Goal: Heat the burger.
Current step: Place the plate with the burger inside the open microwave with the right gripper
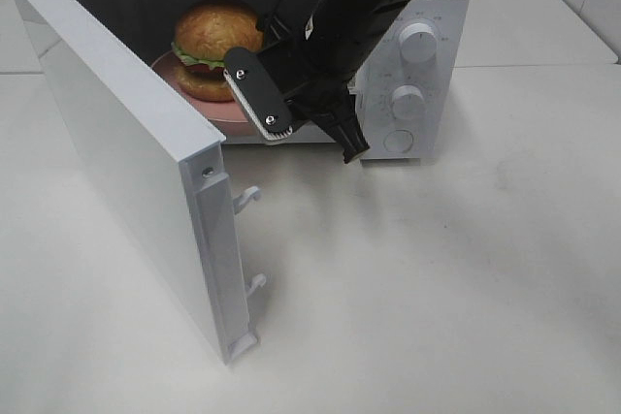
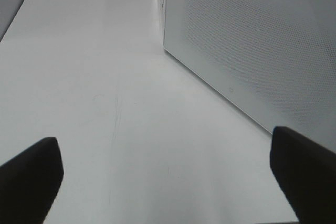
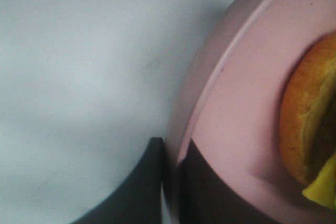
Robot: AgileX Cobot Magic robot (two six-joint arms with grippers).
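Burger (image 1: 215, 34) on pink plate (image 3: 236, 108) inside microwave (image 1: 441, 94); right jaws clamp plate rim

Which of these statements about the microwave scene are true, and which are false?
1. The microwave door stands open. True.
2. The burger lies on the table outside. False: it sits on the pink plate inside the microwave.
3. The right gripper is shut on the pink plate's rim. True.
4. The left gripper grips the door. False: it is open and holds nothing, beside the door's outer face.
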